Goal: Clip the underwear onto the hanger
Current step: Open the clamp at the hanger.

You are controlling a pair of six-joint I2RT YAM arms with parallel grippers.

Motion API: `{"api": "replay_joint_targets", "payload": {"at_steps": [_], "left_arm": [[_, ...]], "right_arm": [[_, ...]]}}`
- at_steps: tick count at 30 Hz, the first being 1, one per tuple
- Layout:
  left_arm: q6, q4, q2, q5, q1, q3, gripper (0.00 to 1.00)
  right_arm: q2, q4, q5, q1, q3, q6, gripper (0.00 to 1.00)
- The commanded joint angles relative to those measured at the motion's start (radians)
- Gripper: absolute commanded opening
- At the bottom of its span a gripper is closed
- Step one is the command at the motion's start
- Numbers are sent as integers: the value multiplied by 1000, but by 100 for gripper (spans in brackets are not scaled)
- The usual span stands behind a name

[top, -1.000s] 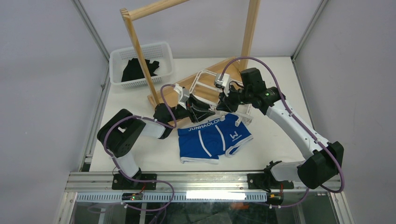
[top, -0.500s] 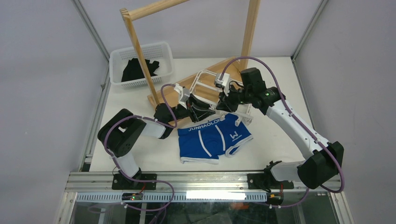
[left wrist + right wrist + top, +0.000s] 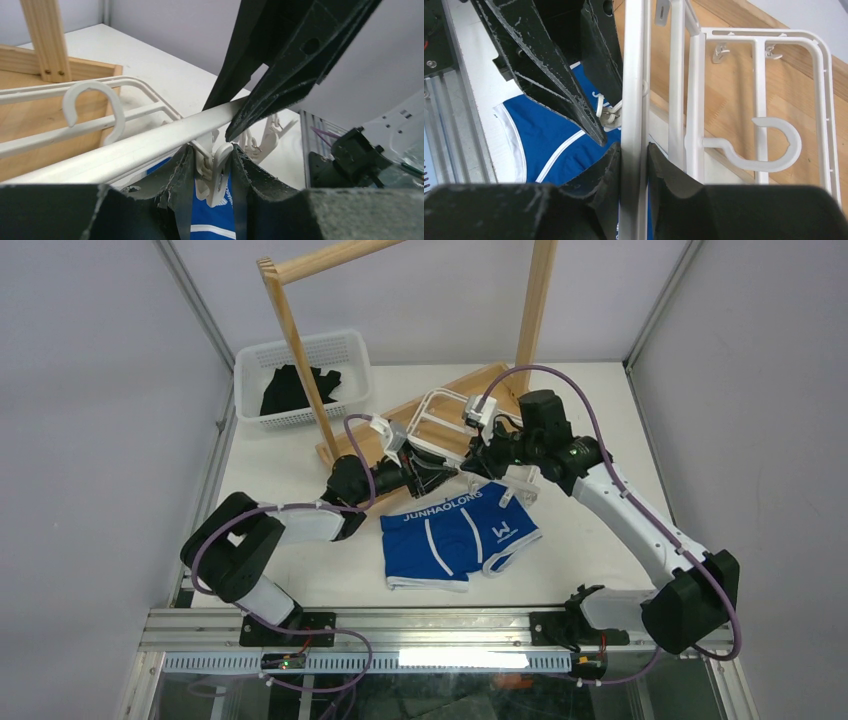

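Observation:
The blue underwear [image 3: 458, 536] lies flat on the table, waistband toward the arms' far side; it also shows in the left wrist view [image 3: 212, 220] and the right wrist view [image 3: 554, 135]. The white hanger [image 3: 446, 417] is held tilted above its waistband edge. My right gripper [image 3: 634, 152] is shut on the hanger's near side bar [image 3: 634, 75]. My left gripper [image 3: 212, 155] is shut on a white dangling clip [image 3: 216, 177] under that bar, well above the underwear. The hanger's hook [image 3: 774, 145] lies over the wooden base.
A tall wooden rack [image 3: 300, 350] stands behind on its wooden base [image 3: 420, 415]. A white basket [image 3: 300, 375] with a black garment [image 3: 295, 388] sits at the back left. The table's front edge and metal rail [image 3: 440, 625] lie near the arms' bases.
My left arm has shifted, its elbow moving left and the gripper turning slightly at the clip. My right gripper with the hanger has barely moved.

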Motion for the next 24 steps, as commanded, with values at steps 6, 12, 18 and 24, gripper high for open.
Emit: {"api": "replay_joint_targets", "payload": {"at_steps": [6, 12, 18, 24], "left_arm": [[120, -326, -85, -334, -60, 100, 0], [119, -397, -80, -401, -83, 133, 0], [103, -459, -69, -445, -94, 160, 0], [46, -545, -63, -473, -95, 197, 0]], "right_arm": [[-92, 124, -30, 16, -59, 67, 33], [-108, 117, -24, 16, -65, 74, 44], [-170, 161, 24, 16, -89, 109, 56], [-276, 313, 124, 16, -178, 242, 58]]}}
